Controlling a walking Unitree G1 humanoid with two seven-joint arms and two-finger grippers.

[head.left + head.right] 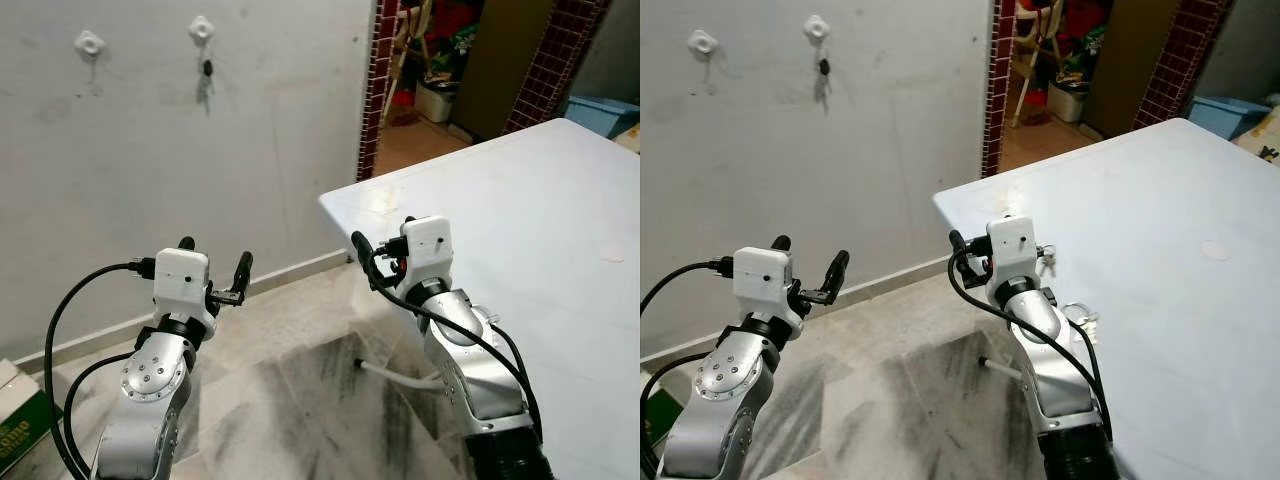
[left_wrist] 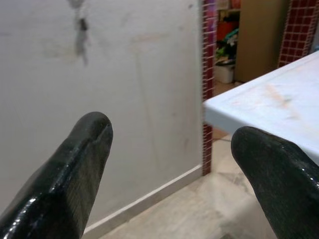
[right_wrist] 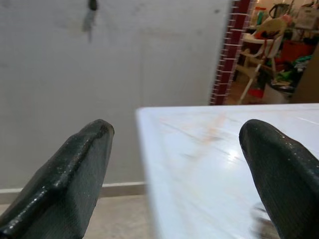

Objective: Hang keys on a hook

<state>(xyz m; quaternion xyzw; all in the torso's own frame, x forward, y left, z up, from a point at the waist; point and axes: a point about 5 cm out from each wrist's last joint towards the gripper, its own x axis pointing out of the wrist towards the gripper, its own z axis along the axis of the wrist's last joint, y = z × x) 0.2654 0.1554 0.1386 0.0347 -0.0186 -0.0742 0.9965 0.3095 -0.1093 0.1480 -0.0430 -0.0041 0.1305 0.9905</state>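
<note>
Lying still on the white table near the right gripper, keys: probably light, hard, apt to swing, best taken by the ring; left gripper and right gripper spread wide, empty.

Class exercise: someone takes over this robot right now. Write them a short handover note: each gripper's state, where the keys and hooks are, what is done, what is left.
Left gripper: open, empty, raised towards the wall.
Right gripper: open, empty, over the near corner of the white table.
Keys: lying on the white table near the right gripper. Left hook is bare.
Done: keys not yet hung.
Left: pick up the keys and hang them on a hook.
</note>
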